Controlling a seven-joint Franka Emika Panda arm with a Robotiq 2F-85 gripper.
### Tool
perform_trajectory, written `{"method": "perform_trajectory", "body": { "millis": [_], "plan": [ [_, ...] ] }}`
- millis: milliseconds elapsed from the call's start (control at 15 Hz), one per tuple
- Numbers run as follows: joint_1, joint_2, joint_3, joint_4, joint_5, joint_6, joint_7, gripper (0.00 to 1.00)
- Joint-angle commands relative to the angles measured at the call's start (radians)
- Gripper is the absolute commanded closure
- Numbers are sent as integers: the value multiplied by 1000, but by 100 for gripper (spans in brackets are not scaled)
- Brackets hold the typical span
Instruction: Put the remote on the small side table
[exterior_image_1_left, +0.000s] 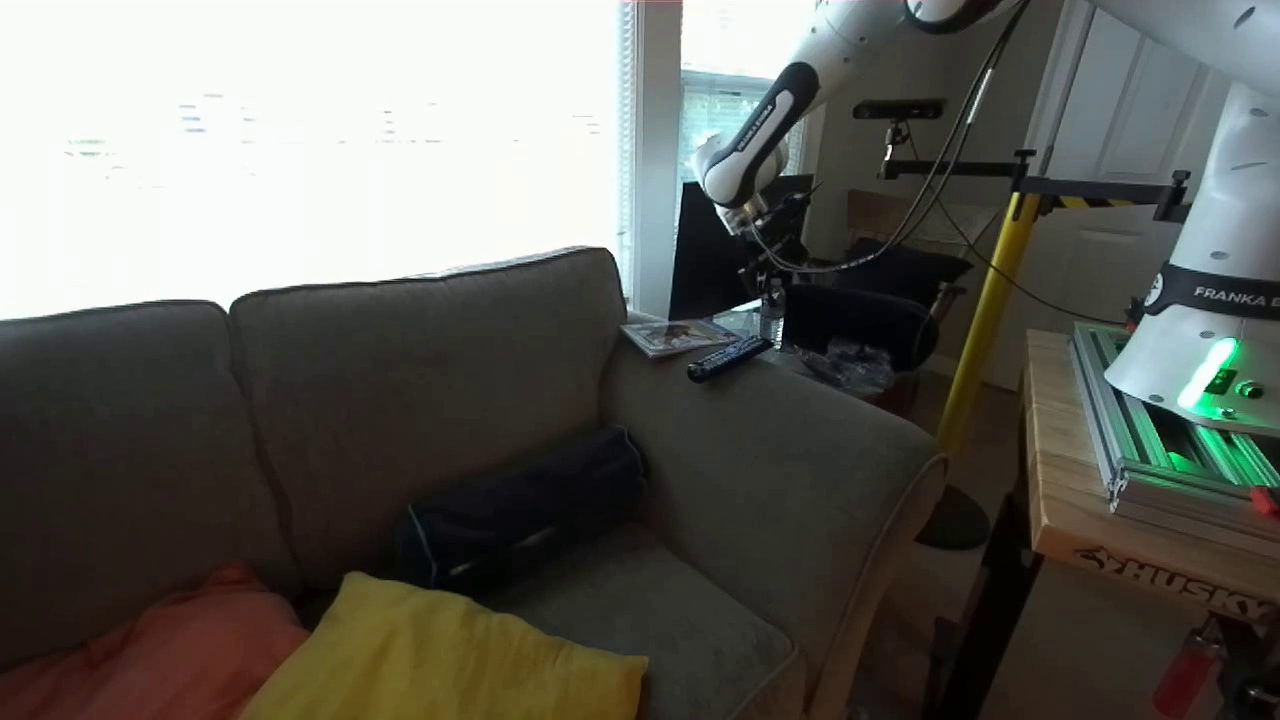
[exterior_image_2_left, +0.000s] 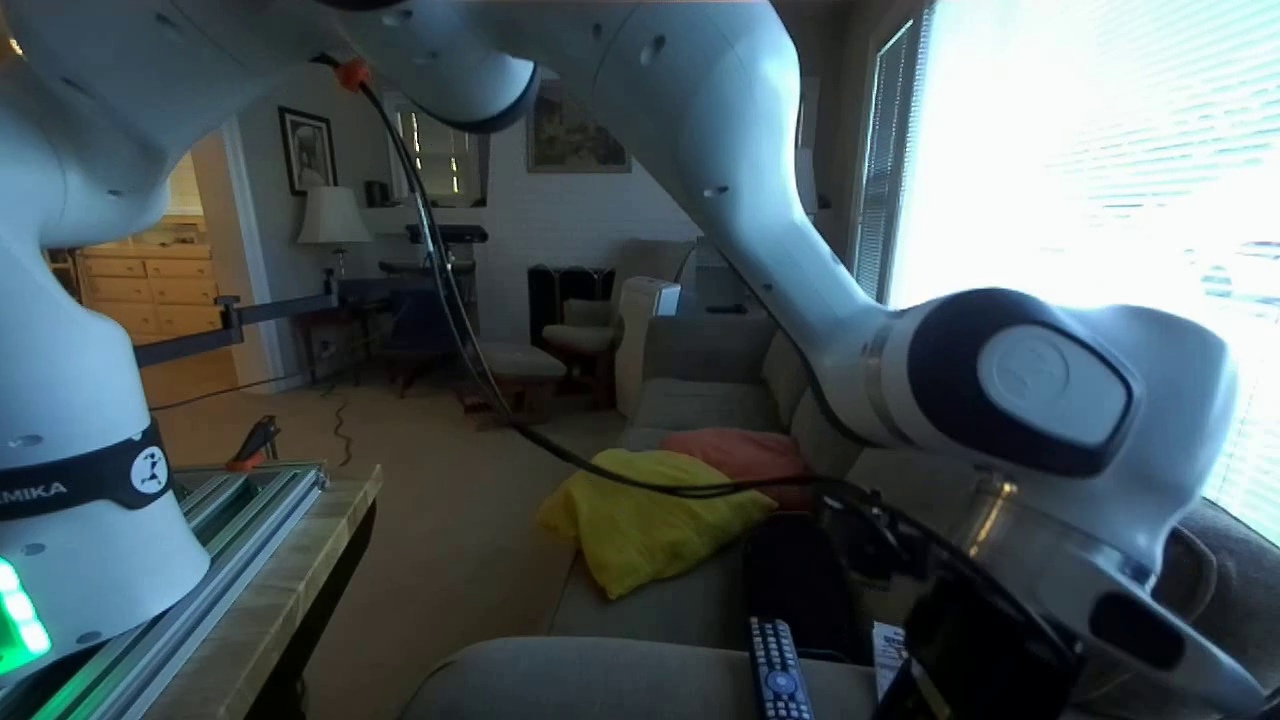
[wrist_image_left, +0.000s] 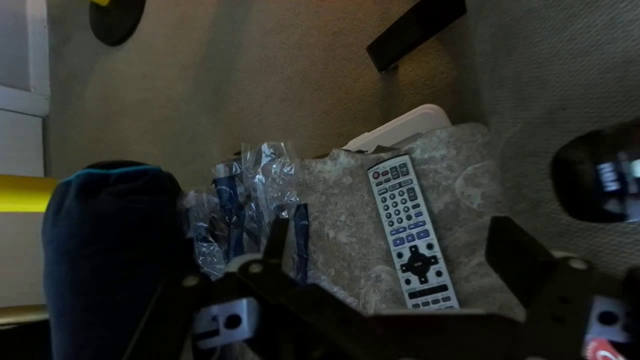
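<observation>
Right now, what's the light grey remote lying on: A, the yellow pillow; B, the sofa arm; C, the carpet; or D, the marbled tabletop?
D: the wrist view shows the light grey remote face up on the marbled tabletop, while it is the black remote that lies on the sofa arm.

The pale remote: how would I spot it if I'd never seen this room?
Start at the big grey sofa; beside its armrest stands a small mottled side table. In the wrist view, the pale remote lies there, right of crumpled clear plastic. Unlike the dark remote on the armrest, it has a light face and black cross-shaped button.
</observation>
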Motion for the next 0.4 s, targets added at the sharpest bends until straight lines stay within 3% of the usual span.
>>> {"method": "perform_trajectory", "body": {
  "millis": [0, 267, 333],
  "plan": [
    [84, -210, 12, -204, -34, -27, 113, 0],
    [181, -391, 31, -332, -54, -74, 256, 0],
    [117, -275, 51, -205, -36, -75, 198, 0]
  ]
}}
